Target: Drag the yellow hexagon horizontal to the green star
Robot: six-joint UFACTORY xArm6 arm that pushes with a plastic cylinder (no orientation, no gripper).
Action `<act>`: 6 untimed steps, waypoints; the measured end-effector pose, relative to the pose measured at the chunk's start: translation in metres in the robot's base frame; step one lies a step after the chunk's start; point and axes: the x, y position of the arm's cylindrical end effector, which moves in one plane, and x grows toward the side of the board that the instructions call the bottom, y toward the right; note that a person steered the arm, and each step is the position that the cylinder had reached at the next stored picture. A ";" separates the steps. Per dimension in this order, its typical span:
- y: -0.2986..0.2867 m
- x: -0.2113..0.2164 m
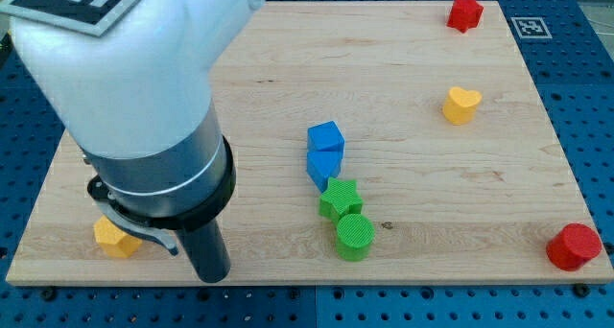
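Note:
The yellow hexagon [116, 238] lies near the board's bottom left corner, partly hidden behind the arm. The green star [340, 198] sits low in the middle of the board, touching a green cylinder [354, 236] just below it. My tip [213, 273] is at the end of the dark rod near the board's bottom edge, to the right of the yellow hexagon and well to the left of the green star. A gap separates the tip from the hexagon.
Two blue blocks [325, 152] stand stacked in a line just above the green star. A yellow heart [461, 105] is at the upper right, a red block [465, 13] at the top right corner, a red cylinder [574, 246] at the bottom right. The large arm body [125, 88] covers the board's left part.

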 end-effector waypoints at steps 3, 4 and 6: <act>-0.104 0.000; -0.098 -0.011; -0.100 -0.036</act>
